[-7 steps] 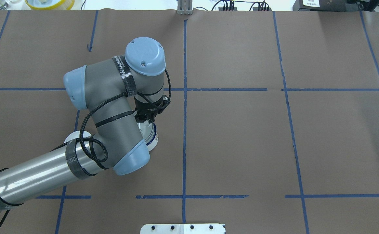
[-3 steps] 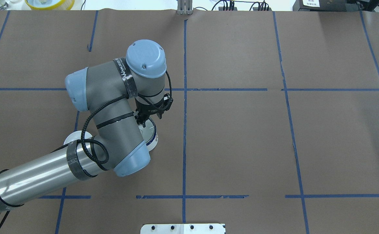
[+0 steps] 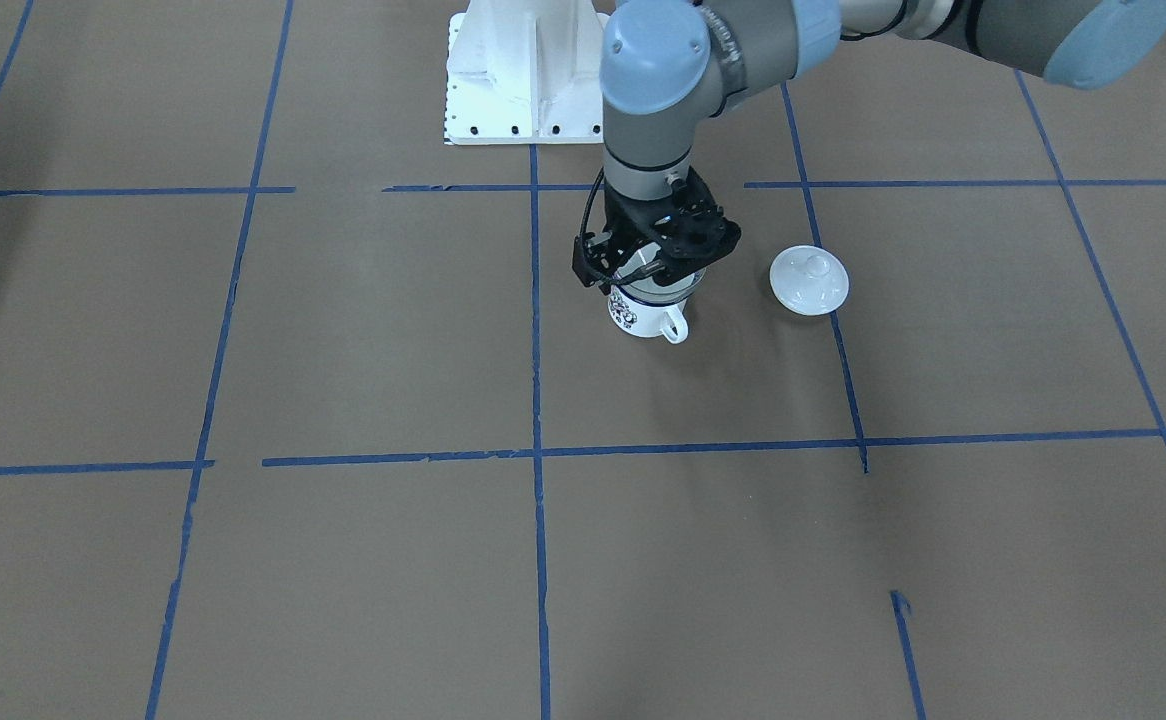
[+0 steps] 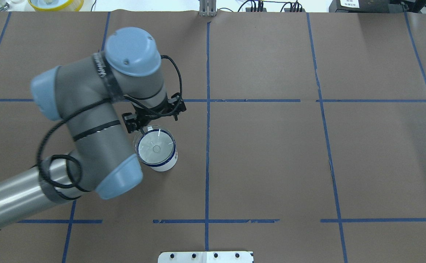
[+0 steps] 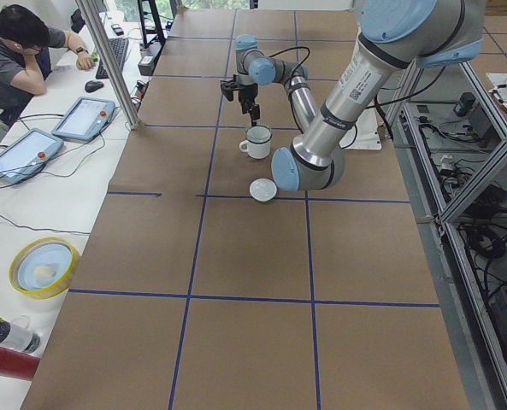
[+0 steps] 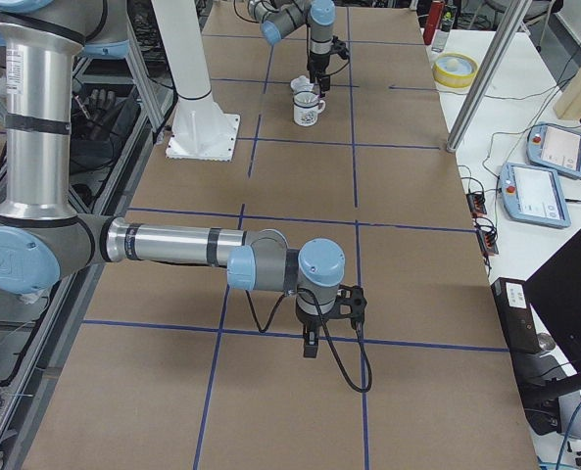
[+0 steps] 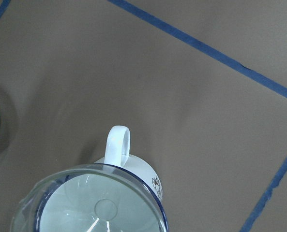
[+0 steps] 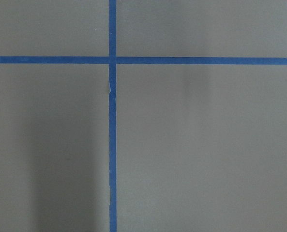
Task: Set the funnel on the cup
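The clear funnel (image 4: 156, 147) sits in the mouth of the white cup (image 4: 163, 166), its rim on the dark blue rim. The left wrist view shows the funnel (image 7: 92, 203) on the cup (image 7: 144, 169), with the handle free. My left gripper (image 4: 148, 122) hangs just above and beside the funnel, open and holding nothing; it also shows in the front view (image 3: 651, 268) over the cup (image 3: 643, 315). My right gripper (image 6: 310, 345) shows only in the exterior right view, far from the cup; it is open.
A round white lid with a knob (image 3: 809, 281) lies on the brown paper beside the cup, on the robot's left of it. A yellow bowl (image 4: 55, 3) stands beyond the table's far edge. An operator (image 5: 22, 51) sits at the far side.
The left arm has risen a little from the cup. The funnel, earlier hidden under the gripper, now sits uncovered on the cup, let go.
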